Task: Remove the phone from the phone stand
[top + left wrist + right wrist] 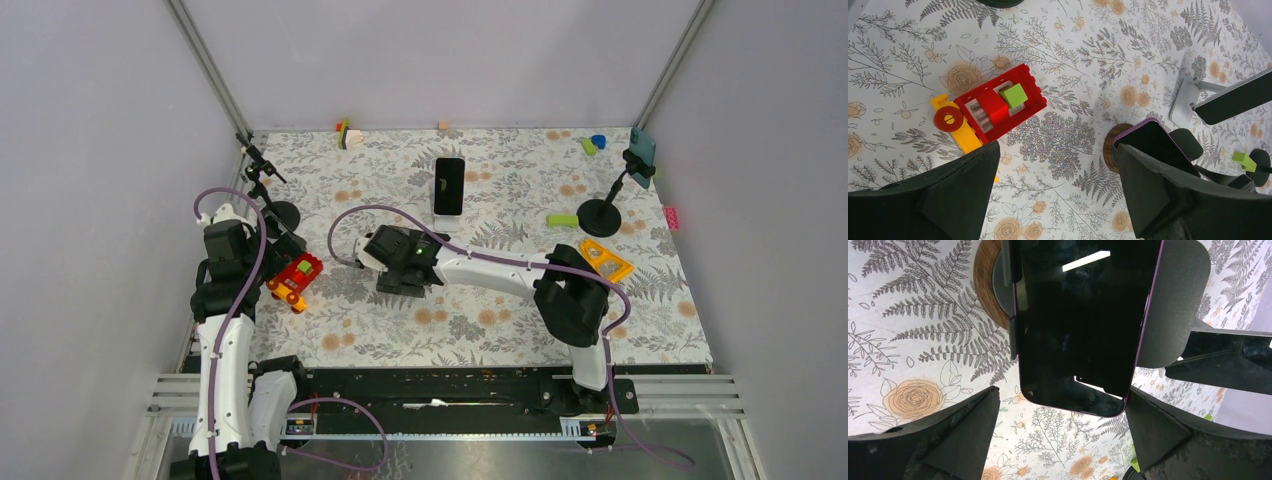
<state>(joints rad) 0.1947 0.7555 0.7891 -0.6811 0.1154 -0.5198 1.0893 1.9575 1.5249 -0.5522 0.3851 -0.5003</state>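
Purple-edged phone on its stand sits between spread right jaws; red toy truck at nine o'clock by parted left jaws.

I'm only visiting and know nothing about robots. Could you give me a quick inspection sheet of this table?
Surface: floral table cover, flat, no spills seen.
Job's things: purple-edged phone resting on its stand, screen dark.
Clutter: red toy, orange shape, green block, second phone on a white stand, teal phone on a black stand.
Grippers: right gripper open, a finger either side of the purple-edged phone; left gripper open, empty, near the toy.
Cables: purple cables looped along both arms.
Surroundings: grey walls; metal rails.
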